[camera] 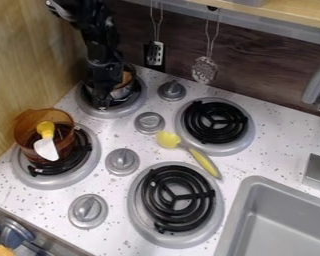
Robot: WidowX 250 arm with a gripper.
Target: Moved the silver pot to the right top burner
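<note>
Noting position first: the silver pot (123,91) sits at the upper left burner (114,111), the tool (104,101) directly over and against its near left side. State of the tool: cannot tell whether it is spread, pressed together or pinching the rim, since the dark parts merge with the dark coil behind. Target, the upper right burner (237,125), carries no pot; transfer not yet done. Main risk, as judged: an off-centre hold on one side of the wall would let the pot tilt or swing on lifting, and a weak one would let it slip. Second risk: a low path across could knock the upper knob (171,90) or the middle knob (149,122), both of which stand between the two burners. Third: the yellow utensil (206,162) lies on the counter (273,145) with its head beside the target's metal ring; a pot set down short and toward the front may land on it and lean. Raised coils could also leave the base rocking if released off centre. The hanging slotted spatula (154,53) and skimmer (204,70) might be brushed if the arm strays toward the wall. Markings: no brand, label or writing legible on pot, knobs or burners.
</note>
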